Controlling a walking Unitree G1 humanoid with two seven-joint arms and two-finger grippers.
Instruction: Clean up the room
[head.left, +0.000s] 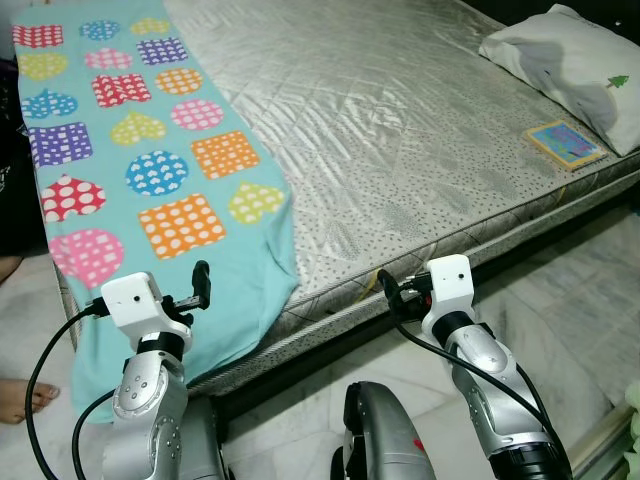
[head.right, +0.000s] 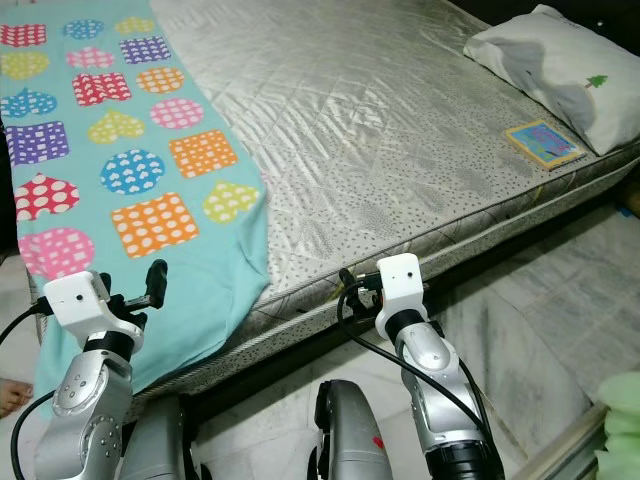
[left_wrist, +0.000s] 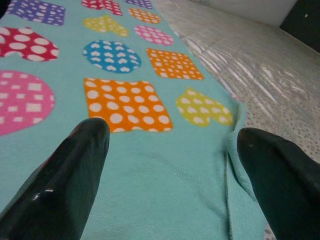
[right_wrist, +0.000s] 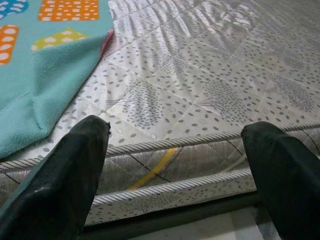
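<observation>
Our left gripper (left_wrist: 165, 165) hangs with its fingers spread wide, holding nothing, just above the near end of the blanket (head.left: 150, 170). The blanket is teal with dotted hearts, squares and circles, and it runs away from that gripper along the bed's left side, its end draping over the edge. Our right gripper (right_wrist: 175, 165), also wide and empty, faces the mattress (head.left: 400, 130) edge, blanket corner to its left. Beyond it, far right, lie a pillow (head.left: 575, 60) with a small green tree print and a book (head.left: 563, 143). Marble floor (head.left: 560, 310) below. No readable writing.
</observation>
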